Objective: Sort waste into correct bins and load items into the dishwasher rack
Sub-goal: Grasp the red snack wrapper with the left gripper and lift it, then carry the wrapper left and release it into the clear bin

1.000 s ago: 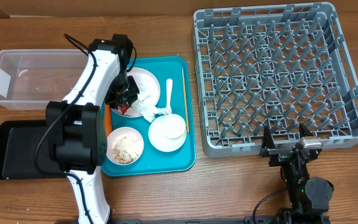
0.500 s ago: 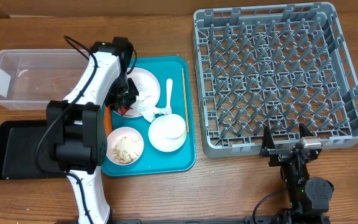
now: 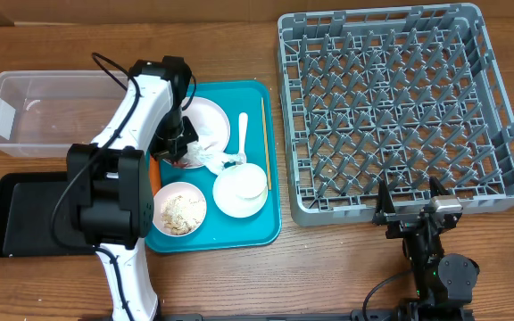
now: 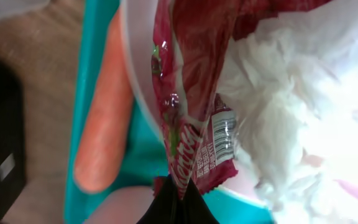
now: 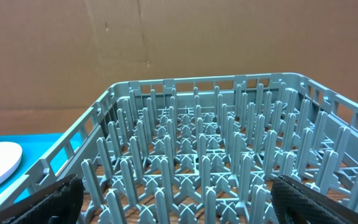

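Note:
My left gripper [image 3: 179, 150] is over the white plate [image 3: 211, 118] on the teal tray. Its jaws [image 4: 179, 200] are shut on the lower edge of the red snack wrapper [image 4: 188, 93]. The wrapper lies against crumpled white tissues [image 4: 291, 124], which also show in the overhead view [image 3: 214, 160]. An orange carrot [image 4: 104, 124] lies left of the plate on the tray edge [image 3: 154, 171]. My right gripper [image 3: 409, 210] is open and empty [image 5: 179, 202] at the near edge of the grey dishwasher rack [image 3: 400, 107], facing its pegs [image 5: 216, 155].
The clear tub [image 3: 34, 111] and black tray [image 3: 25, 214] sit left of the teal tray [image 3: 257, 227]. On the teal tray are a bowl of beige scraps [image 3: 180, 210], a white bowl [image 3: 241, 188], a white spoon [image 3: 244, 134] and chopsticks [image 3: 266, 129].
My left gripper has shifted slightly down the tray and closed on the red wrapper, and the tissues moved a little. The right arm has not moved.

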